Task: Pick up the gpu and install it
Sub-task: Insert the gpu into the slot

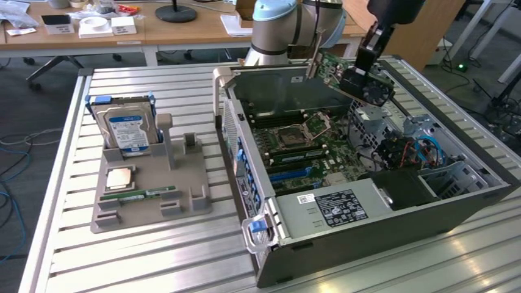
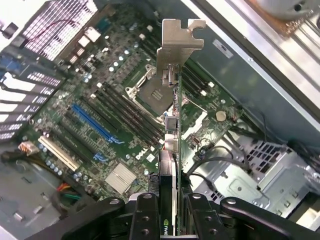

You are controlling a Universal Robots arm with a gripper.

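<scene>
Pinching the gpu (image 2: pixel 170 150) by its two faces, the jaws are pressed onto the card at the end away from its bracket (image 2: pixel 176 50). The gripper (image 2: pixel 170 220) holds it edge-on and tilted in the air over the open case (image 1: pixel 407 232). In the exterior view the card hangs at about one o'clock from the CPU socket (image 1: pixel 294 135), clear of the motherboard (image 1: pixel 313 162). The blue slot (image 2: pixel 97 125) lies bare, apart from the card. I judge the gpu light and stiff but fragile, best gripped on the board's faces, sparing the contact edge and thin bracket. At nine o'clock of the case, a tray (image 1: pixel 146 213) holds a hard drive (image 1: pixel 126 128).
</scene>
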